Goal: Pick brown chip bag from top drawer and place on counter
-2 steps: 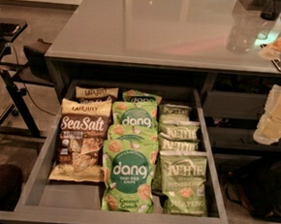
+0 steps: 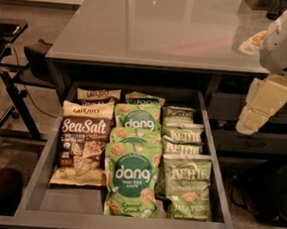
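The brown chip bag (image 2: 82, 147), marked SeaSalt, lies flat at the left of the open top drawer (image 2: 34, 177), with a second brown bag (image 2: 98, 94) behind it. The grey counter (image 2: 155, 28) spans the top above the drawer. My gripper (image 2: 261, 106) hangs at the right edge of the view, beside the drawer's right wall and above its level, well apart from the brown bag. It holds nothing that I can see.
Green Dang bags (image 2: 130, 177) fill the drawer's middle column and green jalapeño chip bags (image 2: 187, 185) fill the right one. A dark chair frame (image 2: 16, 91) stands on the floor at left.
The view has not shifted, and the arm at the right edge has moved a little lower and inward. The bags in the drawer have not moved.
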`<state>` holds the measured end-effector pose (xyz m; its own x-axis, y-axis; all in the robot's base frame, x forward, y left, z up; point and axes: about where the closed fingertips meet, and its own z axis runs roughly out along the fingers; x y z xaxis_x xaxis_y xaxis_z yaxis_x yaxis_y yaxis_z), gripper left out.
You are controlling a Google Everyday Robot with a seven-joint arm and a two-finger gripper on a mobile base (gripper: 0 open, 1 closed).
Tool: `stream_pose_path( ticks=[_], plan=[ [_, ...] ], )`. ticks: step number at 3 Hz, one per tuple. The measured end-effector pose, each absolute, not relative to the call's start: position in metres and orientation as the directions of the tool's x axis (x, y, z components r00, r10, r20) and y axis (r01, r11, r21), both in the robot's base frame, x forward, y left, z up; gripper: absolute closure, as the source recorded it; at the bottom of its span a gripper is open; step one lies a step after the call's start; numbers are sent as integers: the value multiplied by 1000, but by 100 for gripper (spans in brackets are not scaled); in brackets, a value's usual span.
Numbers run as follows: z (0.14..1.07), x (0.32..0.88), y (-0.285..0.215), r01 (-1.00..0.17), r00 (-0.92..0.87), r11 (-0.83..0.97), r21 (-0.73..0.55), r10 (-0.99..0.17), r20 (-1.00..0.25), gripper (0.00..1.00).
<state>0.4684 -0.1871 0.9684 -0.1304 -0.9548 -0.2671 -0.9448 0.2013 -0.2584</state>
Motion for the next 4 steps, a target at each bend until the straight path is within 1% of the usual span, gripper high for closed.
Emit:
stream_pose_path(
  ticks=[2, 4],
  plan=[
    [947, 539, -103, -971, 20, 60, -230, -944, -329, 0],
    [916, 572, -9, -983, 102, -42, -180, -934, -341, 0]
  ],
)
